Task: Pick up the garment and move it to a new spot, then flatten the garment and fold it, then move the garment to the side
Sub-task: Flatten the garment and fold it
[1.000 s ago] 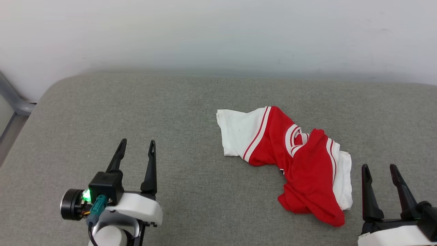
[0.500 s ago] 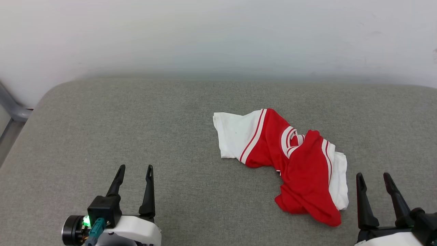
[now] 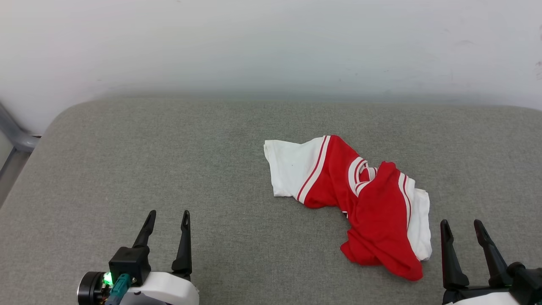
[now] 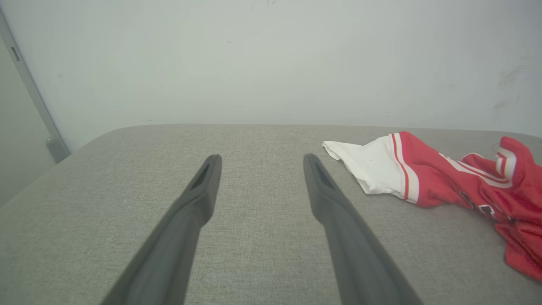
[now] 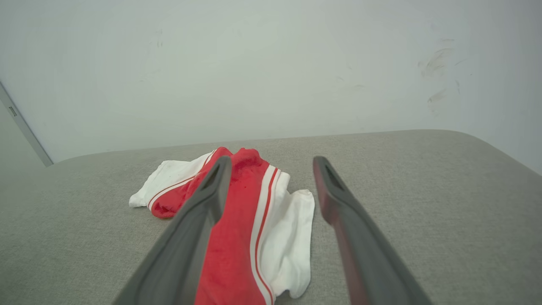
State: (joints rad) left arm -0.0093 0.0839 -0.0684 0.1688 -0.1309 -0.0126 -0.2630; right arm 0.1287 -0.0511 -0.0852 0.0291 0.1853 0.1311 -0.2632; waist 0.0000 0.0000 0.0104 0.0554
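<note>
Grey woven upholstery (image 3: 169,148) is what everything's laid out on: a padded surface with rounded corners, backed by a plain pale wall (image 3: 271,42). The left gripper (image 3: 169,213) is seen at the lower left with its two dark fingers spread wide and nothing caught between them. Just bare cushion is framed by them in the left wrist view. Same deal with the right gripper (image 3: 460,223) at the lower right: fingers held fully apart, nothing pinched.

The garment (image 3: 360,199) is found crumpled right of centre. Its red body is bunched up, one white sleeve is flopped out to the left, and more white is tucked along its right edge, with striped trim showing. It's placed just beside the right gripper's fingertips, slightly ahead and to their left, not touched by them, and well apart from the left gripper. In the right wrist view part of the heap is covered by one finger. A grey metal bar (image 3: 17,135) is glimpsed at the far left, off the cushion. Only flat fabric is seen between the left gripper and the garment.
</note>
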